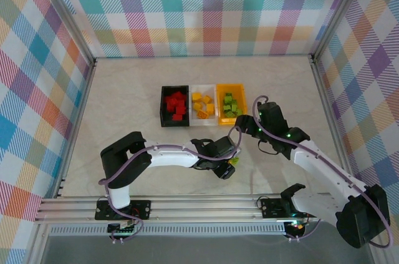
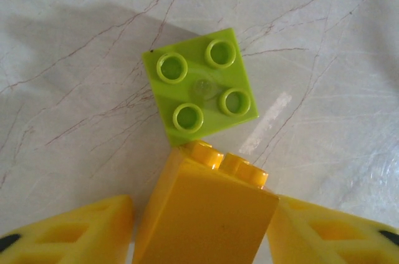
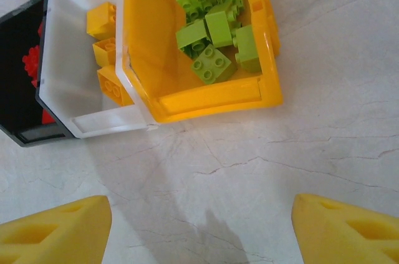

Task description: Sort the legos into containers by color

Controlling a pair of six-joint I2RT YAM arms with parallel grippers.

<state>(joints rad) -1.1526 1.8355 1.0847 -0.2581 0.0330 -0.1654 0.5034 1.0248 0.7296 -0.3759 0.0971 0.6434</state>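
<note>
On the table [image 1: 124, 102], the black bin [image 1: 163, 107] holds red bricks [image 1: 176, 104], the white bin [image 1: 203, 123] yellow bricks [image 1: 202, 103], the orange bin [image 1: 244, 103] green bricks [image 1: 230, 105]. My right gripper [image 3: 201, 208] hangs open near the orange bin. My left gripper [image 2: 201, 211] is closing on a yellow brick [image 2: 209, 233], just beside a loose green brick [image 2: 201, 87].

We find no text, label, brand, number or sign that we can read in any of these views.
</note>
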